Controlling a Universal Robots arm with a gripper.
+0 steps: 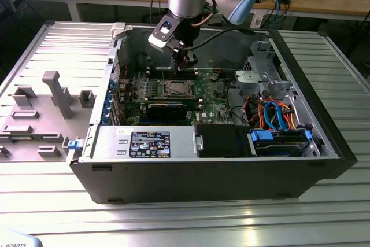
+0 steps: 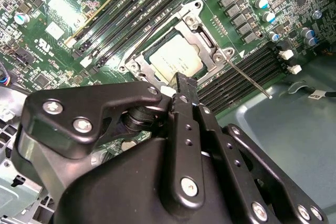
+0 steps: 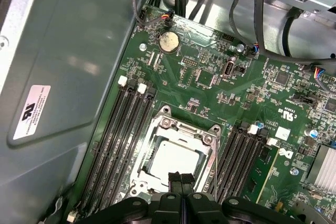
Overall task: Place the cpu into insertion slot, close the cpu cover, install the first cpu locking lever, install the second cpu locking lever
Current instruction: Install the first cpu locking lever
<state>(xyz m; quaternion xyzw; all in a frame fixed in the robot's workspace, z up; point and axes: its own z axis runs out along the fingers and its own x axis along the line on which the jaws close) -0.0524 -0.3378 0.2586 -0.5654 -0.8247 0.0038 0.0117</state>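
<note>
Now the cpu (image 3: 176, 158) sits in the insertion slot (image 3: 139, 186), with the cpu cover (image 3: 181, 128) down around it. The gripper (image 3: 181, 178), pinched shut on nothing, hovers just above. 1 thin lever (image 2: 251, 80) sticks out; I think pressing it slowly keeps it from slipping

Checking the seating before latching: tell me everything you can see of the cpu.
The cpu is a small flat square with a dull silver metal top. It lies level in the insertion slot at mid motherboard, between black RAM slots. The cpu cover frames it, lying over its edges. The shut gripper hangs over one edge; contact cannot be told.
</note>
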